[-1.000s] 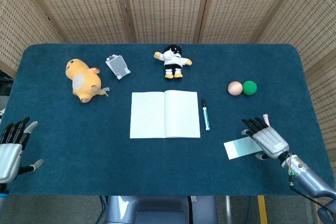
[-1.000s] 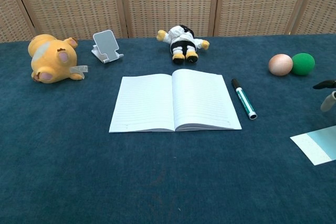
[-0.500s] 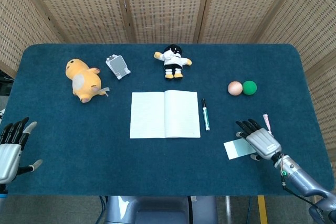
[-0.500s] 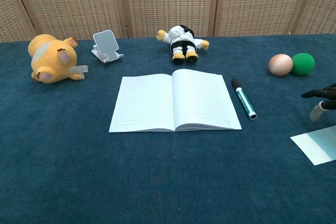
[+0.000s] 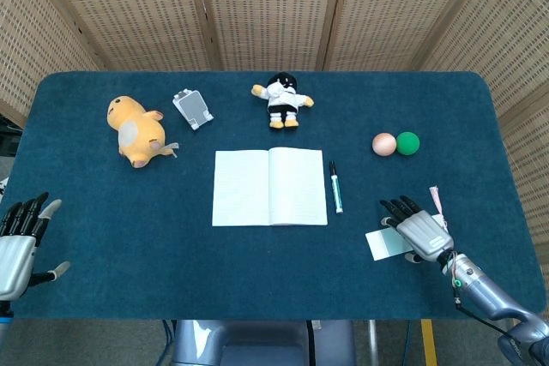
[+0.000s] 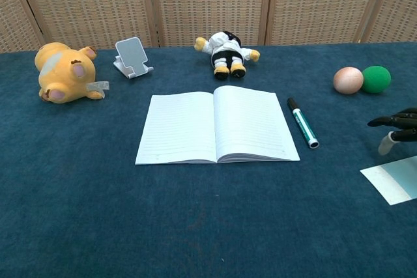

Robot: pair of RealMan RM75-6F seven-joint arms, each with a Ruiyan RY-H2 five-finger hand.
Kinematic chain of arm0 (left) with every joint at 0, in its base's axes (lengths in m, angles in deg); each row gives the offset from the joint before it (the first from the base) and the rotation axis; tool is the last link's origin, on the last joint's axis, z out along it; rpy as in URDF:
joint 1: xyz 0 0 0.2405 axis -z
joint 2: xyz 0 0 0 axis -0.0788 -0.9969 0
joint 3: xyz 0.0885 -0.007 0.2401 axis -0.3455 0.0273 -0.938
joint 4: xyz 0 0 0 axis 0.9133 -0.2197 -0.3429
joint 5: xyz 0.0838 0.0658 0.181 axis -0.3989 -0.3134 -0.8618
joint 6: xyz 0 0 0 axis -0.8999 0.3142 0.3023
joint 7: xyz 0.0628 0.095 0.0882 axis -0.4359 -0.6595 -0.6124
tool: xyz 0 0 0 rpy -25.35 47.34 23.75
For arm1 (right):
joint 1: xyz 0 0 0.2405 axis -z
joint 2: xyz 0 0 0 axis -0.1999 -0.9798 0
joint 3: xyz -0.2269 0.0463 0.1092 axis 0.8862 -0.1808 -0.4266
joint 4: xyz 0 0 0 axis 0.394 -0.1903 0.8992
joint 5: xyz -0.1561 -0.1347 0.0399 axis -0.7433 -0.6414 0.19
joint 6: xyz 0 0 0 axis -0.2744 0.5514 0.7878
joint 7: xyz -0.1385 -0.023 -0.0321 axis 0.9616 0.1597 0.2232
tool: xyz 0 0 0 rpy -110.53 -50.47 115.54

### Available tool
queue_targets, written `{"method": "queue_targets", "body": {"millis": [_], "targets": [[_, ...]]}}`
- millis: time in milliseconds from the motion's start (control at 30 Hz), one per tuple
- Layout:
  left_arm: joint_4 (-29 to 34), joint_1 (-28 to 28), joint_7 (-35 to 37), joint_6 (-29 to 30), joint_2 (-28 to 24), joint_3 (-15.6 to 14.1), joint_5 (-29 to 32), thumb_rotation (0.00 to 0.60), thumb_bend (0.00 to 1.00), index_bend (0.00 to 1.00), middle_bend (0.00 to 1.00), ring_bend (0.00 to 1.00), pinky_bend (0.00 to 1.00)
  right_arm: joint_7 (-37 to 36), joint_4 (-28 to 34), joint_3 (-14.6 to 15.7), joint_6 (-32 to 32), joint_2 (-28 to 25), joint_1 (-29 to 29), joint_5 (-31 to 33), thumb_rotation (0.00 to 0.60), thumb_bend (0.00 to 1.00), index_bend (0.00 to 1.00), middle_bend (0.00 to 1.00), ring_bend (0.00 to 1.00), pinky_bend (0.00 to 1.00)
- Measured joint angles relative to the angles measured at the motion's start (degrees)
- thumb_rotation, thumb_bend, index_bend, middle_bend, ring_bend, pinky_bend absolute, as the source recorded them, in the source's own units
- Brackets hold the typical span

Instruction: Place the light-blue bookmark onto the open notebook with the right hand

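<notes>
The light-blue bookmark lies flat on the blue table right of the notebook, its right part hidden under my hand in the head view. My right hand hovers over the bookmark's right part with fingers spread and nothing held; whether it touches the card I cannot tell. The open notebook lies at the table's centre, pages blank. My left hand is open at the table's left front edge, far from everything.
A black-capped marker lies between notebook and bookmark. A peach ball and green ball sit behind my right hand. A yellow plush, phone stand and small doll line the back.
My right hand has slid left and slightly toward the front edge, now covering more of the bookmark. The bookmark and left hand have not moved.
</notes>
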Motion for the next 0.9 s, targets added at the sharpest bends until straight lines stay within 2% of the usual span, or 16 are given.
{"method": "queue_targets", "body": {"millis": [900], "targets": [[-0.14, 0.22, 0.35, -0.67, -0.12, -0.18, 0.20, 0.600, 0.00, 0.00, 0.00, 0.00, 0.00, 1.41, -0.19, 0.29, 1.52, 1.99, -0.97, 1.28, 0.600, 0.00, 0.27, 0.00, 0.00, 0.00]]}}
